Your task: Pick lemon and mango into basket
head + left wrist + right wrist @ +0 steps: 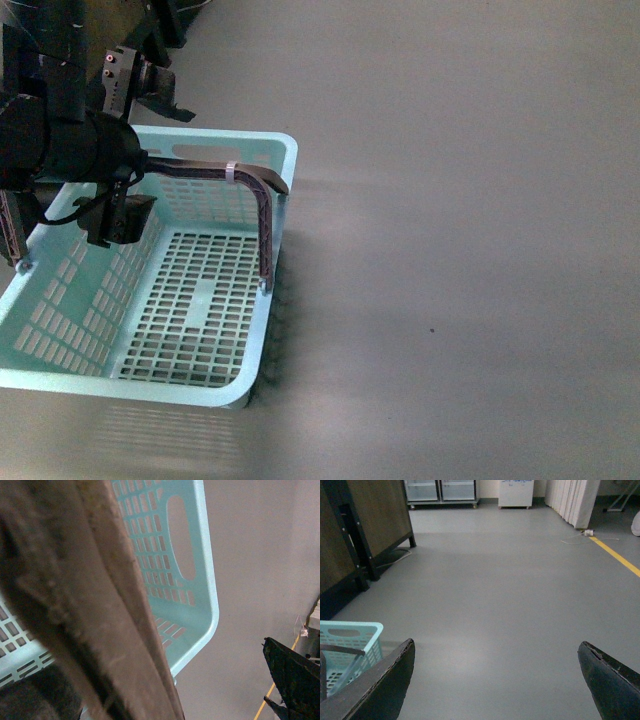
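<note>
Basket (256, 143) on floor (460, 240); right end effector (496, 648) apart; left end effector (118, 215) above basket, state unclear.

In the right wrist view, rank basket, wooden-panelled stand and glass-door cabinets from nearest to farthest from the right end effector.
1. basket, close beside the right end effector.
2. wooden-panelled stand, on the floor beyond the basket.
3. glass-door cabinets, against the far wall.

A lab-like hall — bare grey floor (510, 580), yellow floor line (617, 556), glass-fronted cabinets (440, 491).
</note>
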